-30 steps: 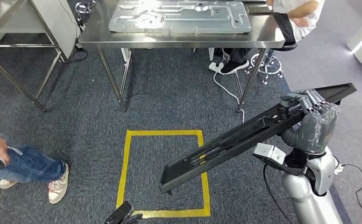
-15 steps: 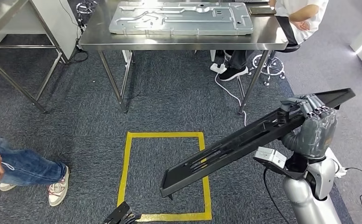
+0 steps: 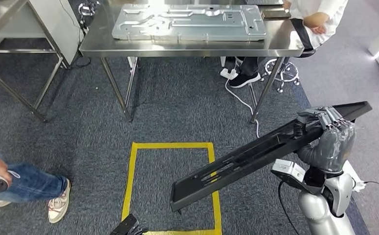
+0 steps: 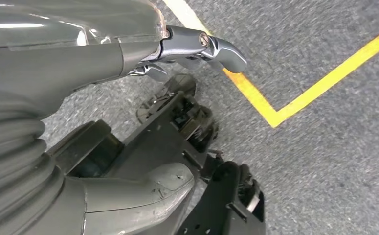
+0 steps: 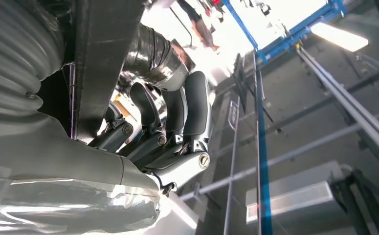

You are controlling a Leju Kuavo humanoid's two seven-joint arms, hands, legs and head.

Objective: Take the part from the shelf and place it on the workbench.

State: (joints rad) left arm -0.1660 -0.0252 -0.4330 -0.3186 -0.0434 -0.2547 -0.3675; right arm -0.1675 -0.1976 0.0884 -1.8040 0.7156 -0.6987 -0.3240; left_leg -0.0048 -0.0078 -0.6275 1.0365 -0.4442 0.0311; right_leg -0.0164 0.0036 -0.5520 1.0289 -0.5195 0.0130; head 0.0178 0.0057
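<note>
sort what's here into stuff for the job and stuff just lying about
For the job:
- black part, gripped by the right hand
- steel workbench

Lying about:
- grey metal panel on the workbench
- yellow tape square on the carpet
- seated person
- standing person
- white cable

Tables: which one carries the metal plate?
The steel workbench straight ahead carries the plate; the frame table at far left doesn't.

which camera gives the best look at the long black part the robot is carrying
The head view: the black part shows whole, slanting from the right hand toward the floor. The right wrist view shows a dark strip of it.
</note>
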